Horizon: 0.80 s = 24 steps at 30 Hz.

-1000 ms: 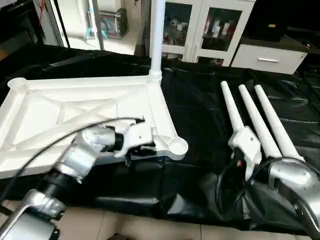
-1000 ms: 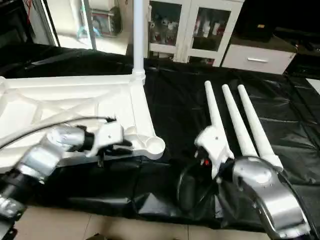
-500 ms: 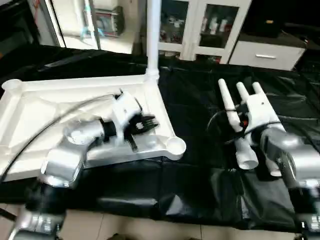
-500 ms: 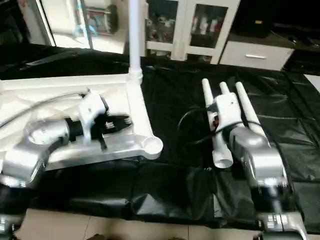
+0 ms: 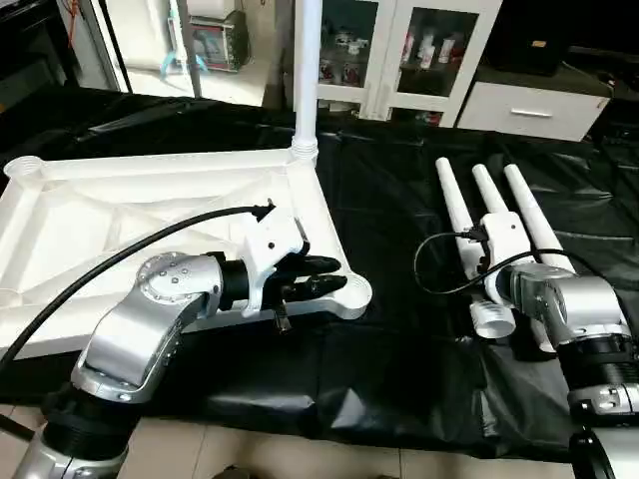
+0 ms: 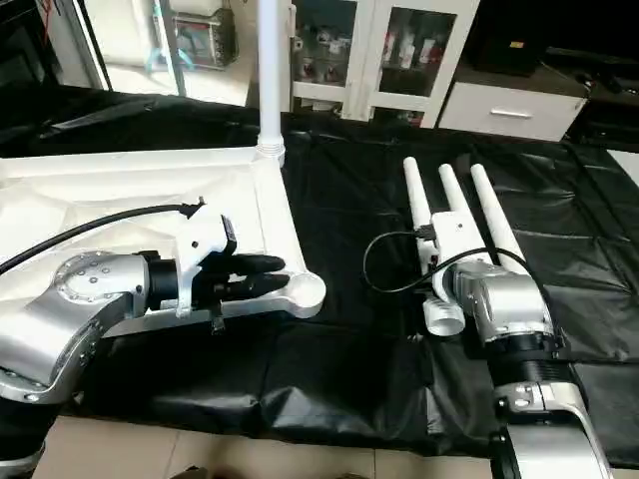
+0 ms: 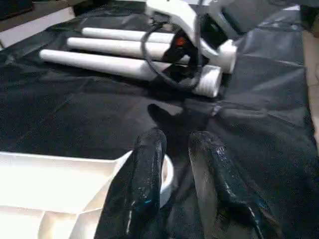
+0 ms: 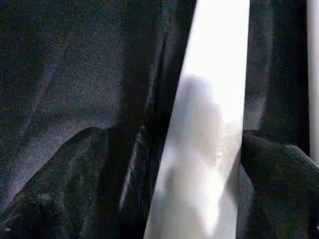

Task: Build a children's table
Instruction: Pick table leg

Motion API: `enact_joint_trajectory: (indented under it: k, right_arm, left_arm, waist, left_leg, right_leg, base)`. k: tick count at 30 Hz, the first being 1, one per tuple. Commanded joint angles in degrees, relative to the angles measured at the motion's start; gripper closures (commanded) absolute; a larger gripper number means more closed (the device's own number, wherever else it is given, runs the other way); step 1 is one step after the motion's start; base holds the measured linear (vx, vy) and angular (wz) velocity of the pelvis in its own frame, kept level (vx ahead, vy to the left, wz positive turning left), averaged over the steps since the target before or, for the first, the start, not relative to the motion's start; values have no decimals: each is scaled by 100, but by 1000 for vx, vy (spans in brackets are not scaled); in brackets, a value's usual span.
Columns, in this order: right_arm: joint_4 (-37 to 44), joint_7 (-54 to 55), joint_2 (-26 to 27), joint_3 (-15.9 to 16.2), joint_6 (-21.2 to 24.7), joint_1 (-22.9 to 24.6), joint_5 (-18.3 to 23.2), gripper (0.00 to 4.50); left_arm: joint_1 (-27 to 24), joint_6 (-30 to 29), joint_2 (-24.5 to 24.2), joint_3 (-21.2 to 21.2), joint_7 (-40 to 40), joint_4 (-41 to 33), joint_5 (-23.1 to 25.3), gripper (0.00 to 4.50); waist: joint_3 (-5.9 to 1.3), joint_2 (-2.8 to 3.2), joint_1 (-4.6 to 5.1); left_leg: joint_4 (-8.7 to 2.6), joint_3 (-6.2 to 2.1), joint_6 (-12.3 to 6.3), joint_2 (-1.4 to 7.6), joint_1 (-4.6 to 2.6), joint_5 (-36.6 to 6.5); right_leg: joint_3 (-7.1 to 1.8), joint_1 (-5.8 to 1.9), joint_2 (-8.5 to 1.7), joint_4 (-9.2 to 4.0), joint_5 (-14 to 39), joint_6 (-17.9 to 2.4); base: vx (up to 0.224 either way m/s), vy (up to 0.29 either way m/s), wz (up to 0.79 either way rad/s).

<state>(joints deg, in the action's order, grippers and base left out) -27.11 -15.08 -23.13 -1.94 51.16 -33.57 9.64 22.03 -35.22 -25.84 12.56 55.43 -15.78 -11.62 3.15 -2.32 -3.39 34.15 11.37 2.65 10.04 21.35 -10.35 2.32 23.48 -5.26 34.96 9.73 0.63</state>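
The white table top [image 5: 150,215] lies ribbed side up on the black sheet, with one leg [image 5: 307,70] standing upright in its far right corner socket. Three more legs [image 5: 489,190] lie side by side to the right. My left gripper [image 5: 324,276] is only slightly open, its fingers [image 7: 149,154] level just over the rim of the near right corner socket [image 5: 351,289], with nothing between them. My right gripper [image 8: 174,164] hangs over the thick end of the leftmost lying leg [image 8: 214,99]. Its fingers [image 8: 65,174] straddle that leg, with a gap on one side.
A black sheet [image 5: 389,210] covers a table, and below its near edge are pale tiles [image 5: 300,454]. Glass-door cabinets [image 5: 399,50] and a white drawer unit [image 5: 529,100] stand behind. A black cable [image 5: 439,259] loops beside my right wrist.
My left gripper has swung right and up, reaching the near right corner socket. My right gripper has come down and farther back over the leftmost lying leg.
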Motion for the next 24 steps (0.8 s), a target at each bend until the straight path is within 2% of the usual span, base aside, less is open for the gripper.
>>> enact_joint_trajectory:
  k: [1, 7, 20, 24]
  right_arm:
    - [-171, 31, -12, -93, 155, 15, 29, 22]
    - [-243, 14, -18, -126, 196, -35, 10, 64]
    - [-347, -21, -4, -237, 294, -68, 13, 190]
    - [-330, 12, 19, -323, 300, -37, 47, 216]
  left_arm:
    - [15, -106, -72, 98, 84, -174, -47, 336]
    - [41, -177, -217, 153, 184, -303, -145, 336]
    - [72, -169, -371, 173, 121, -291, -182, 336]
    - [64, -207, -374, 161, 113, -316, -237, 336]
  waist:
    - [-357, -3, -9]
    - [-358, 4, -12]
    - [-365, -11, -19]
    - [-369, -6, -22]
  left_leg:
    - [-422, -100, 264, 236, -100, -1317]
    - [-431, -109, 348, 236, -112, -1445]
    - [-420, -103, 337, 230, -109, -1353]
    - [-418, -101, 338, 229, -110, -1308]
  right_leg:
    - [-192, -214, -225, -392, 1404, -1019]
    - [-189, -206, -222, -397, 1487, -985]
    - [-192, -217, -223, -385, 1434, -1000]
    - [-189, -215, -221, -377, 1373, -1014]
  base:
    - [0, 0, 0]
    - [0, 0, 0]
    - [0, 0, 0]
    - [0, 0, 0]
